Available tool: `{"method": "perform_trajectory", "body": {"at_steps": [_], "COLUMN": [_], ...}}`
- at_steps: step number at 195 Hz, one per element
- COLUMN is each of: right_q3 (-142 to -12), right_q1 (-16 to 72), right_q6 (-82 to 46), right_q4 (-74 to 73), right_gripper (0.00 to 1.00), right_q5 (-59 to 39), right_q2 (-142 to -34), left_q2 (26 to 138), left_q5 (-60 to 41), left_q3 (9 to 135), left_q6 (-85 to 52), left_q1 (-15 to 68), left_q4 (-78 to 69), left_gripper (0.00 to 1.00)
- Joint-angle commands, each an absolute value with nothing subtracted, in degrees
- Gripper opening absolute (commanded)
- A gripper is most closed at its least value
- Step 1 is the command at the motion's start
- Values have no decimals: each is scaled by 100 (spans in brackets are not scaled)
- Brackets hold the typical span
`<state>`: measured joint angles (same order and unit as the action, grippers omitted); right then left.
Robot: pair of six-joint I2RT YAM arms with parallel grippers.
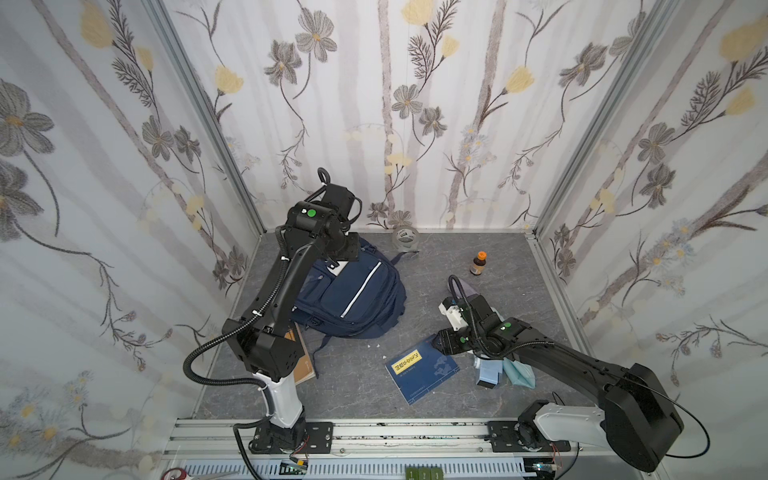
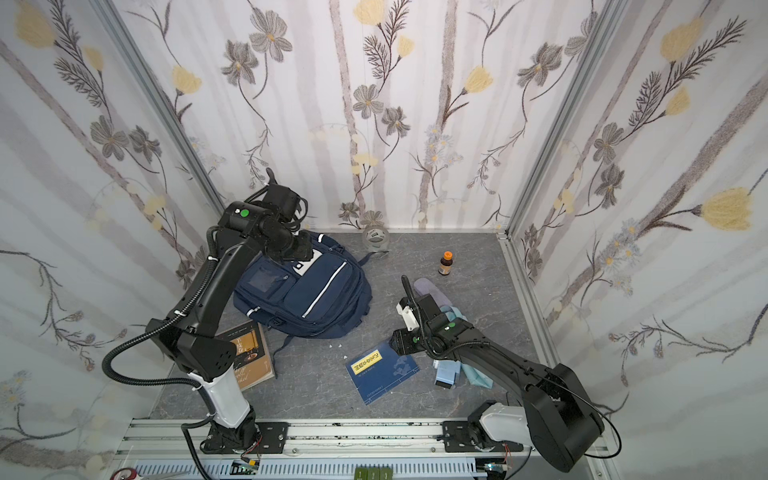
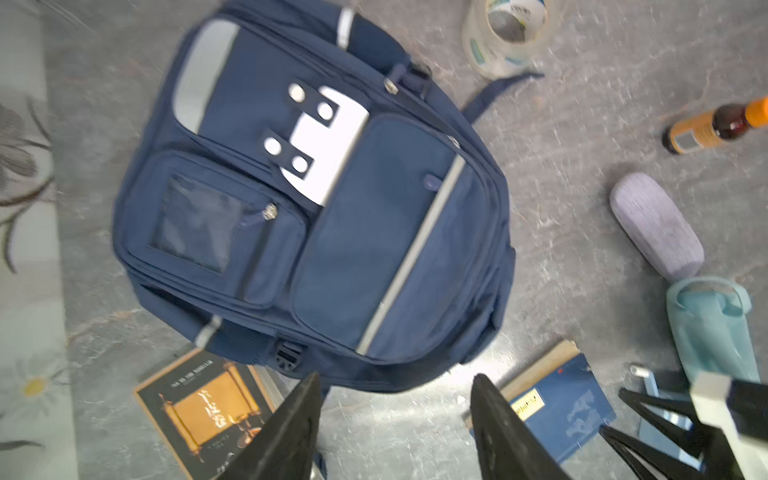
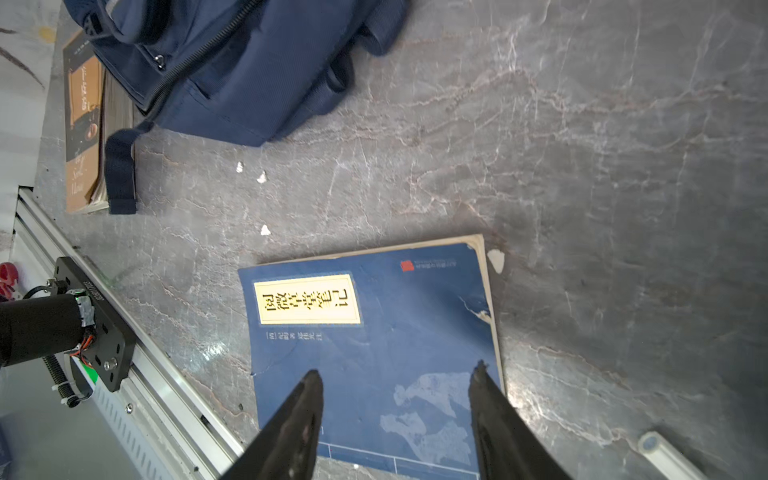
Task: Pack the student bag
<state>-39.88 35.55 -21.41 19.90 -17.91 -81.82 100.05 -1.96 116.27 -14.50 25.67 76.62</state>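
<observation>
1. Bright, even light from above in both top views; only soft shadows on the tabletop (image 1: 365, 386).
2. Walls (image 1: 83, 208) bow outward toward the edges, wide-lens stuff.
3. Left wrist view is motion-smeared, backpack (image 3: 316, 216) looks soft.
4. Right wrist view is sharper, with glare on the tabletop beside the blue book (image 4: 374, 353).

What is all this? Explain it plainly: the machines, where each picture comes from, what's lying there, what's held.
A left arm and a right arm, both robots, are bolted beside a grey table. Two pictures look down from overhead; the other two come from a camera on each wrist. On the table are the student bag, a blue book, a brown book, a tape roll, a grey case and a teal pouch; a small bottle stands upright. The left end effector hovers above the bag, the right end effector above the blue book. Both are open, holding nothing.
</observation>
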Motion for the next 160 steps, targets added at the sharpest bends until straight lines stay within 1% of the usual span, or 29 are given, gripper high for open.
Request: {"method": "perform_trajectory", "body": {"at_steps": [1,28,47,61,76,95,160], "right_q3": [-3915,-3772,-3682,-3610,-3605,-3643,-3675], "right_q1": [3491,3387,3341,3286,3195,3145,3100], "right_q6": [-2135,-2084,-2043,-2022,-2021,-2075,-2310], "right_q4": [1949,1942,1903,1824,1736,1593,1407], "right_gripper": [58,59,59,60,60,60,60], "right_q5": [-2059,-2107,-2083,-2041,-2084,-2140,-2196], "right_q2": [-8299,-8396,-8402,-8425,-8537,-8697,-8851], "left_q2": [9239,7857,7005,6540,6229,6135,6769], "left_q5": [-794,-1537,-1459,-1326,-1171,-1090,-1460], "left_q3": [10362,7852,6534,5841,5365,4964,4192], "left_q6": [-2358,-3997,-4955,-5473,-5801,-6053,-6674], "left_q1": [3000,3474,3802,4028,4288,4575,5166], "left_q4": [7088,5301,4433,4061,3828,3593,1965], "left_gripper": [60,60,62,63,63,65,65]}}
